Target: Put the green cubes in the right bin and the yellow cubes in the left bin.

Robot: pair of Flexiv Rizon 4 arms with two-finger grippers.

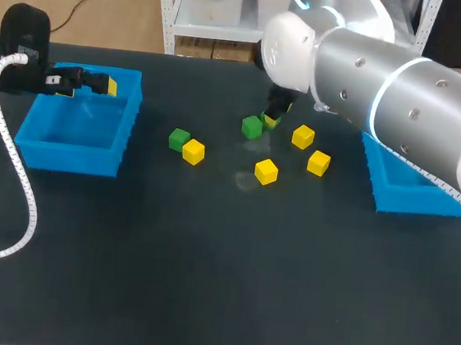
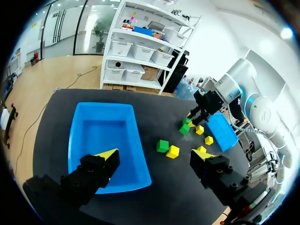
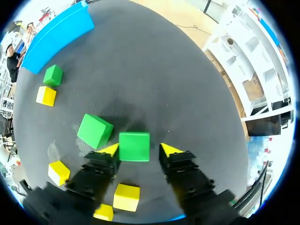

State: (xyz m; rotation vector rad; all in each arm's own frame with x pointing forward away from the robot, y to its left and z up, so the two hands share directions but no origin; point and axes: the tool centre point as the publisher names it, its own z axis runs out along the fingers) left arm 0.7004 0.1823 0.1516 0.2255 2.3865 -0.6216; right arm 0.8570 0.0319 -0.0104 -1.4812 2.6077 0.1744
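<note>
I saw three green cubes (image 1: 179,139) and four yellow cubes (image 1: 266,171); my right end effector (image 3: 139,149) gaped around one green, my left end effector (image 2: 155,154) gaped over the left bin (image 1: 67,159).

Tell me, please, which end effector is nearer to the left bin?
Left: the left end effector hangs over the left bin; the right end effector is off mid-table, around a green cube.

Matt black table (image 1: 200,301); smooth plastic left bin (image 1: 71,158); glossy right arm (image 1: 404,92).
</note>
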